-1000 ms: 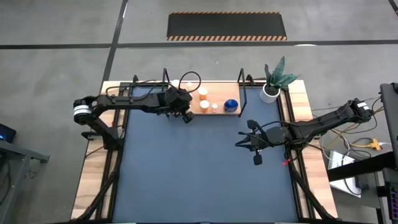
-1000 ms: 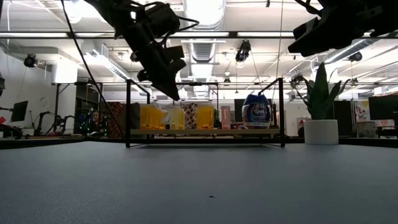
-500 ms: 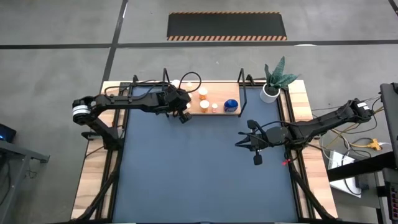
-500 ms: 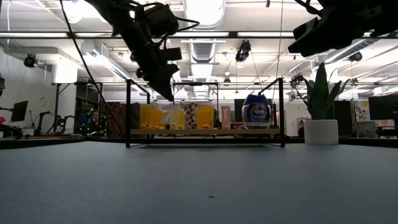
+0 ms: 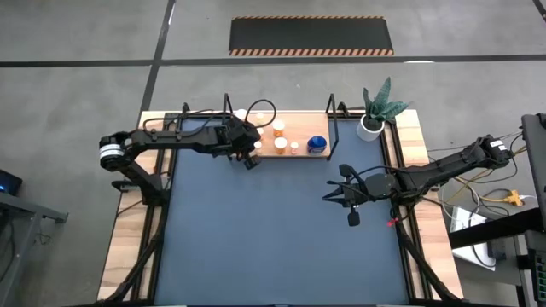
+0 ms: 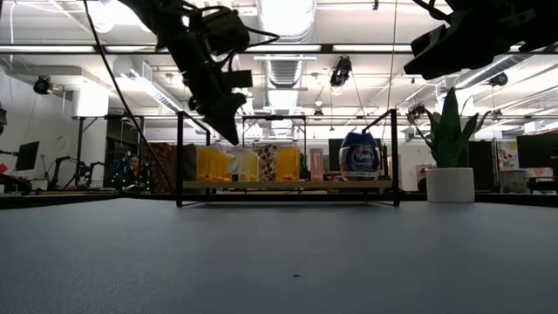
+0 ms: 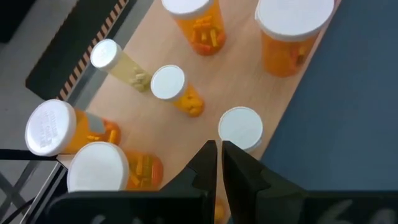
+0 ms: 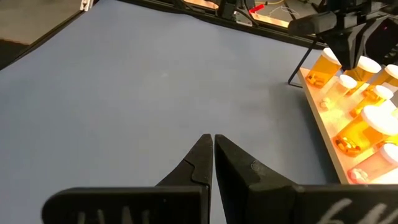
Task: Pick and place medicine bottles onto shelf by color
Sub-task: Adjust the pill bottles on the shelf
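Note:
Several orange medicine bottles with white caps [image 7: 169, 87] stand upright on the light-wood shelf [image 5: 300, 136] at the table's far edge. One blue bottle [image 5: 317, 144] stands toward the shelf's right end. In the low view the bottles [image 6: 288, 163] line the board. My left gripper [image 5: 248, 159] is shut and hangs just above the shelf's left part, over the near edge beside a white cap [image 7: 240, 127]; its tip [image 6: 229, 137] stays above the bottles. My right gripper [image 5: 352, 203] is shut and hovers over the mat's right side [image 8: 213, 144].
A white plant pot with a green plant [image 5: 372, 124] stands right of the shelf, also seen in the low view as the plant pot [image 6: 451, 183]. Black wire frames [image 5: 333, 128] rise at the shelf's ends. A cable loop [image 5: 261, 108] on my left arm arches over the shelf's left part. The dark-blue mat [image 5: 273, 239] stretches toward the near edge.
My left gripper has drifted a little toward the table's left, along the shelf's near edge, and has sunk slightly toward the bottles. It has stayed shut. The bottles have not moved.

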Available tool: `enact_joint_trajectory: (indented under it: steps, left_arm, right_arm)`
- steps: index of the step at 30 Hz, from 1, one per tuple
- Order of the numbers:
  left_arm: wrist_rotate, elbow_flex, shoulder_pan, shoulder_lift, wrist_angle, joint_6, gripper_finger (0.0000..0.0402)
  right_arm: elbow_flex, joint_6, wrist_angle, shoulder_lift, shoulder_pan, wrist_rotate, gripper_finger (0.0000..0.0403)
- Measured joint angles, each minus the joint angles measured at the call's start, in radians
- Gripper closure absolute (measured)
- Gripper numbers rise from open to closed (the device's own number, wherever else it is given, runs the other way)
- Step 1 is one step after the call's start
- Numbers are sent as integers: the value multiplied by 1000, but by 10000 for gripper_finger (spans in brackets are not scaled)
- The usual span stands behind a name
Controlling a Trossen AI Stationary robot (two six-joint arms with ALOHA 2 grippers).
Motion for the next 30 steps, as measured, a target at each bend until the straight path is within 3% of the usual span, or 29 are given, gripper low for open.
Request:
enact_joint_trajectory:
  steps: [30]
  left_arm:
    - [0, -22, 0, 2, 16, -53, 394]
  right_arm:
    - [0, 3, -7, 0, 0, 0, 394]
